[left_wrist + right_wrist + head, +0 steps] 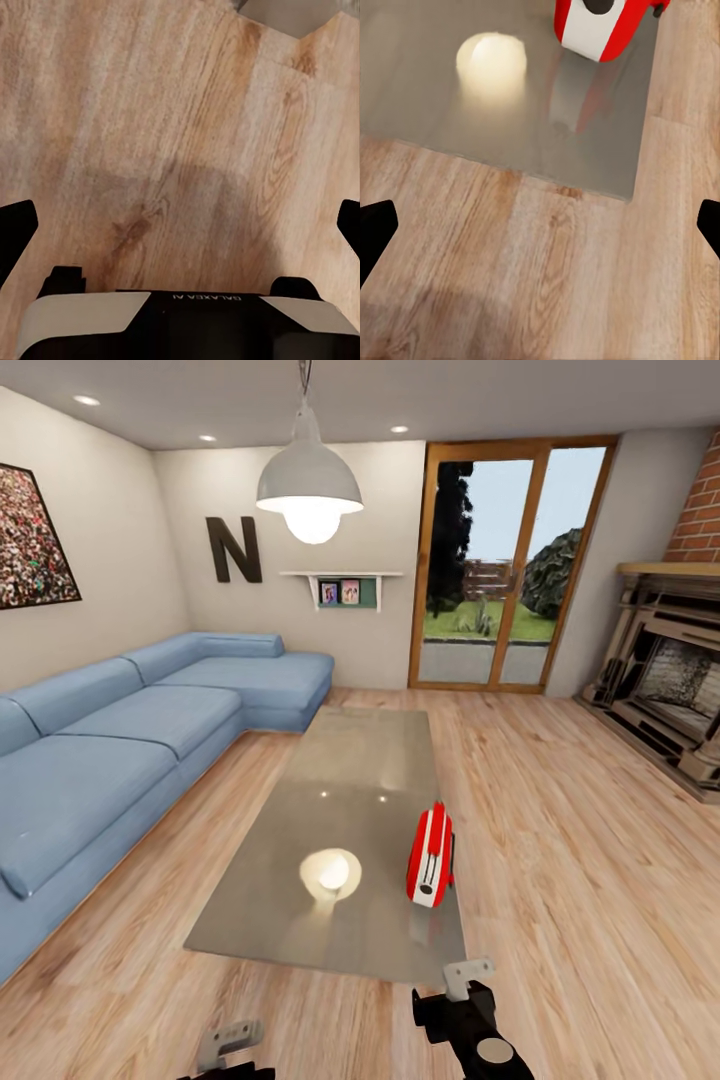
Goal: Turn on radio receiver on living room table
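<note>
The radio receiver stands on the surface, just ahead of the nearer, open right pincer; left pincer also open.

The head view looks forward and down along the surface from its near end. The right wrist view hangs over the floor just before that edge, sharing the radio receiver. The left wrist view faces floorboards closely.
</note>
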Tool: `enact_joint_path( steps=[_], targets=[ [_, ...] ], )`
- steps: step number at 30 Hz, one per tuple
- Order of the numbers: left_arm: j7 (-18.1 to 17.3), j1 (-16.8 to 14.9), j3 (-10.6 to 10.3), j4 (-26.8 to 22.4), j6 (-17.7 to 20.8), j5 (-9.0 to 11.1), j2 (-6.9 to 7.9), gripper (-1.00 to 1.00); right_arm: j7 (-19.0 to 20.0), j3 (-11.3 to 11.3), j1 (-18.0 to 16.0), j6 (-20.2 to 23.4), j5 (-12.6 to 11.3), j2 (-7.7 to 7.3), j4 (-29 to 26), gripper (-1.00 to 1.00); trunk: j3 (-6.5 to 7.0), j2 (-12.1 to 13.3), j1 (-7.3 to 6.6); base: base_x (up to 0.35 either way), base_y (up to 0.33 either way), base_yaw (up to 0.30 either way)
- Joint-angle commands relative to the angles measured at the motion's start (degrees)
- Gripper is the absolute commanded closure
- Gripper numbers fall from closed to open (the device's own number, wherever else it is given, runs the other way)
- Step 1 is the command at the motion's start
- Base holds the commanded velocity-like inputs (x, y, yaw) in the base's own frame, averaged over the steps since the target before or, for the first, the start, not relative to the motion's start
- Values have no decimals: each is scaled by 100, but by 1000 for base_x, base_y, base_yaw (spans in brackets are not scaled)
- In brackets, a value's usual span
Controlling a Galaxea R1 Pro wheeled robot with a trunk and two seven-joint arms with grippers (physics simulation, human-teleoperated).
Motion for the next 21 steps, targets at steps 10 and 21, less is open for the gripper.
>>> enact_joint_path(
  steps=[10, 21],
  targets=[
    [11, -2, -7, 5, 6, 5, -2, -100, 0, 6, 0, -3, 0, 0, 8, -100, -1, 0, 0, 210, 0, 0],
    [8, 0, -9, 4, -4, 5, 0, -100, 0, 6, 0, -1, 0, 0, 9, -100, -1, 0, 0, 9, 0, 0]
  ],
)
